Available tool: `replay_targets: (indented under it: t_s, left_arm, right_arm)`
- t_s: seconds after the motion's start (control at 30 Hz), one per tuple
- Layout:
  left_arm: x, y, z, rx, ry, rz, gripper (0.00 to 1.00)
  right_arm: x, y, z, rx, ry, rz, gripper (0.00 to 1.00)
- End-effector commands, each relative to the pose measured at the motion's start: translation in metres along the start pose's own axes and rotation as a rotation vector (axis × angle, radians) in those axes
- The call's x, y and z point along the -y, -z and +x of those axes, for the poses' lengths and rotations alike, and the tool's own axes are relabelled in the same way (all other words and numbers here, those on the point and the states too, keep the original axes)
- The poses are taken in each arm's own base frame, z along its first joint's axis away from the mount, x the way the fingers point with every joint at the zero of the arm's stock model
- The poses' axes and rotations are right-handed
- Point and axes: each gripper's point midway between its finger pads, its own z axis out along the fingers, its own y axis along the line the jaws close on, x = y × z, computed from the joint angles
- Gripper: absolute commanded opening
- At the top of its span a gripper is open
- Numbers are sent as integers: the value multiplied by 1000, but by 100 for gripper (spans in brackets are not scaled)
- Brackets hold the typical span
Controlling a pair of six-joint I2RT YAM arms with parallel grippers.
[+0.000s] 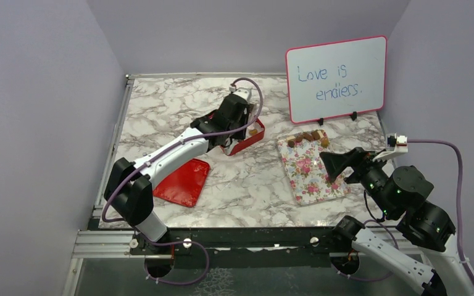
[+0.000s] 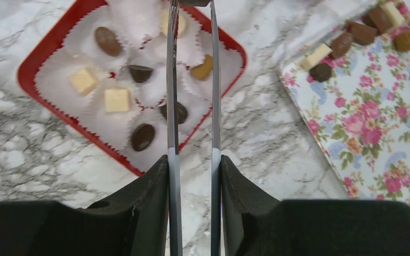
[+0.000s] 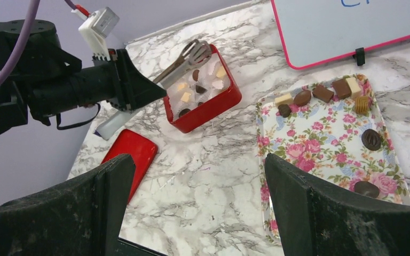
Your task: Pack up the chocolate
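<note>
Left fingers pressed in on a pair of metal tongs, one black pad against each blade, blades close together and nearly parallel, far ends reaching out over the red box. Inside that box, white paper cups with chocolate in them: cream squares, dark rounds, a light brown oval, a caramel-coloured piece just beside one blade, one dark round partly hidden behind the other. Right fingers spread wide with nothing between them, raised above the marble surface near the floral tray. On the tray, more chocolate in a loose row along its far edge, cream, light brown and dark, plus two dark pieces apart toward its right side. Box and tray side by side without touching, box on the left. Red lid flat on the surface, nearer the left arm's base and apart from the box. Behind the tray, a pink-framed whiteboard upright, blue handwriting on it beginning "Love is".
</note>
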Motion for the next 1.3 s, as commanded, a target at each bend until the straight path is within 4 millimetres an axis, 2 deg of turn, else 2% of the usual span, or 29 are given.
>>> replay_targets:
  t_s: [0.0,0.13,0.3,0.47,0.67,1.0,1.27]
  left_arm:
    - [-46,12,-13,46,86,-94,26]
    - [-67,6,-15,36,129,-108,26]
    - [-78,-11,-12,-4,144,-96,27]
    - [-77,-26,-8,-40,143,-71,30]
    - [-75,-40,1,-74,141,-54,32]
    - [-73,-48,1,-74,138,-43,33]
    - [-72,-56,1,-78,141,-43,38]
  right_arm:
    - [-7,-5,1,-2,-19,-22,97]
    - [-8,-7,3,-11,-18,-28,97]
    - [-10,-5,-1,-8,-18,-33,97]
    - [-10,-2,-4,3,-20,-32,97]
    - [-8,-5,1,-7,-17,-27,97]
    - [-5,-4,1,1,-17,-18,97]
    - [-3,-3,1,6,-15,-9,97]
